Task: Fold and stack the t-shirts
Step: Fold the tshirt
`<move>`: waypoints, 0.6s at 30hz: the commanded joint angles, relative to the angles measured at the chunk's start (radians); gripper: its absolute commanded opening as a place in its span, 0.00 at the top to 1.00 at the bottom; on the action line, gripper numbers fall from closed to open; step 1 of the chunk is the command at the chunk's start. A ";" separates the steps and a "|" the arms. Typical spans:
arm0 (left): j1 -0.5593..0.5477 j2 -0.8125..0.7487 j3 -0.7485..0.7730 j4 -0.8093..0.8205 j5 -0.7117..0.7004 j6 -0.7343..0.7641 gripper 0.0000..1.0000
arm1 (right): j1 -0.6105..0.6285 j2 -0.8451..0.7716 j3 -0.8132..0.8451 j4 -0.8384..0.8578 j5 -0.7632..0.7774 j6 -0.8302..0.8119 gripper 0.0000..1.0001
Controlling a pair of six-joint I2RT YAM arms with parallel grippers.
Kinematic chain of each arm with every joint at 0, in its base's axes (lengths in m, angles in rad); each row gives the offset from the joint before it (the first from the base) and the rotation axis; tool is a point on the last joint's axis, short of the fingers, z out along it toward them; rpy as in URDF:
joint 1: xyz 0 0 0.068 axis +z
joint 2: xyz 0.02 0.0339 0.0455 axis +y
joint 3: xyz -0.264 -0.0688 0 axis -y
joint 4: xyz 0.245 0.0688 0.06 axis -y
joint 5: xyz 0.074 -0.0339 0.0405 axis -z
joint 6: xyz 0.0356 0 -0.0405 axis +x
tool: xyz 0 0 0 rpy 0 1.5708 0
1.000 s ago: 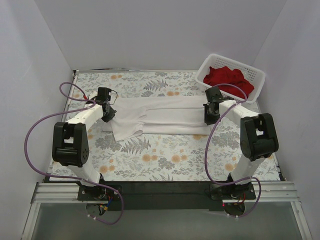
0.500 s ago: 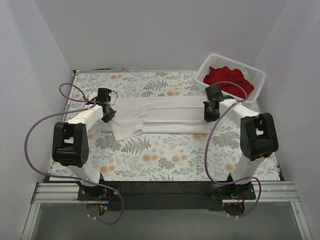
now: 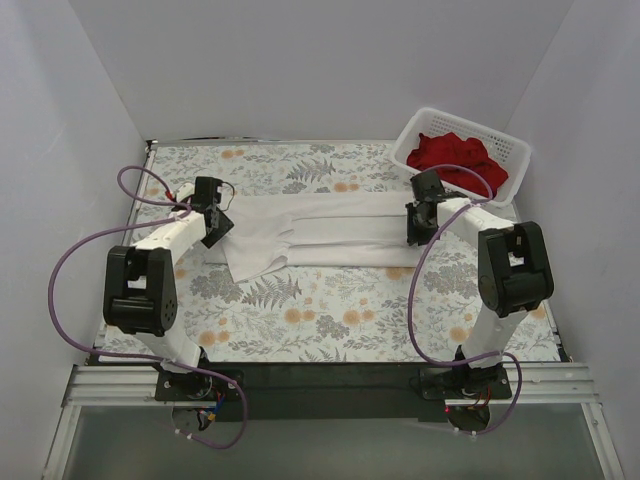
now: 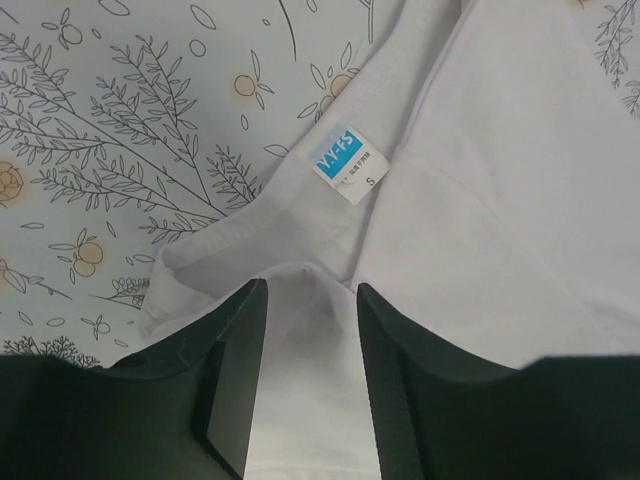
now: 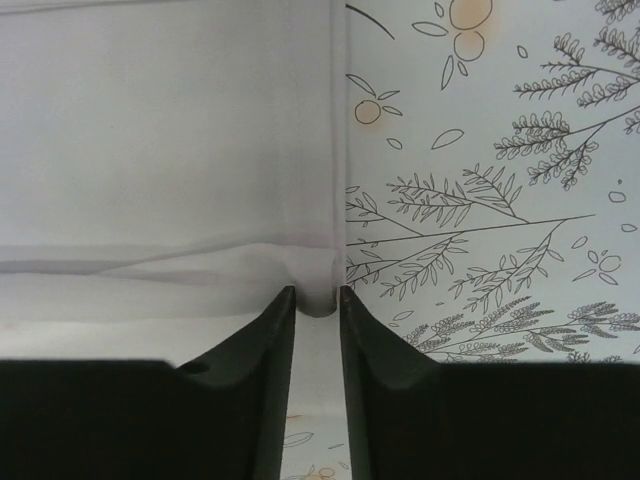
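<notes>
Showing smooth, matt, faintly creased cloth in the white t-shirt [image 3: 320, 232]; showing soft, rumpled matt cloth in the red t-shirts [image 3: 455, 155]; presenting smooth white plastic in the lattice basket [image 3: 520, 165]; presenting matt black plastic on the left gripper [image 4: 311, 290] fingers [image 4: 235, 380]; displaying matt floral print on the table cover [image 3: 330, 310].

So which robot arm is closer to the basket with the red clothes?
The right one. The right gripper is opening at the end of the white t-shirt just beside the basket; the left gripper is at the shirt's far other end.
</notes>
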 commanded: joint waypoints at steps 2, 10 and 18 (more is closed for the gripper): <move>0.007 -0.122 -0.009 -0.003 -0.036 0.020 0.54 | -0.006 -0.090 0.042 0.021 -0.028 -0.007 0.58; -0.085 -0.326 -0.096 -0.057 -0.047 0.073 0.36 | -0.003 -0.276 -0.072 0.018 -0.094 -0.016 0.41; -0.232 -0.427 -0.271 -0.111 -0.027 0.027 0.35 | 0.005 -0.492 -0.276 0.072 -0.209 -0.025 0.23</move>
